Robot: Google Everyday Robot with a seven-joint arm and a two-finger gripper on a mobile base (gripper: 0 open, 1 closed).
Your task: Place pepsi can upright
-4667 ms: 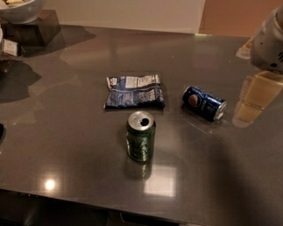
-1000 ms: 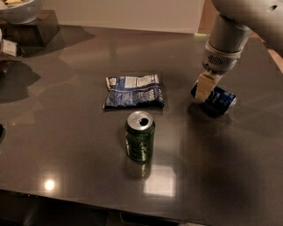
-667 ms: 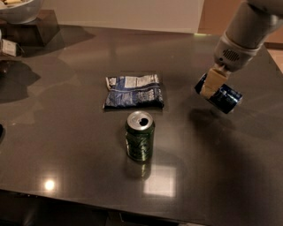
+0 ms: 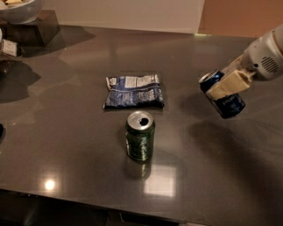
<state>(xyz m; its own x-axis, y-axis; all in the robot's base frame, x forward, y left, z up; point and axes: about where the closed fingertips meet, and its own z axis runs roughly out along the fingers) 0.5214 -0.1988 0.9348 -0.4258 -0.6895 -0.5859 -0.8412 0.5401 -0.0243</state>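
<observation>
While gripper (image 4: 226, 84) clamps pepsi can (image 4: 231, 106) tilted, aloft, well right of green can (image 4: 140, 137): risk, if released off-vertical, it may topple and roll away

table (image 4: 66, 145): dark grey, glossy | wall (image 4: 124, 13): white, far side | light glare (image 4: 49, 184): near edge

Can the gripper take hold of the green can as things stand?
Probably not yet: the gripper is shut on the pepsi can, held tilted above the table at right. Nothing stands between it and the green can.
</observation>
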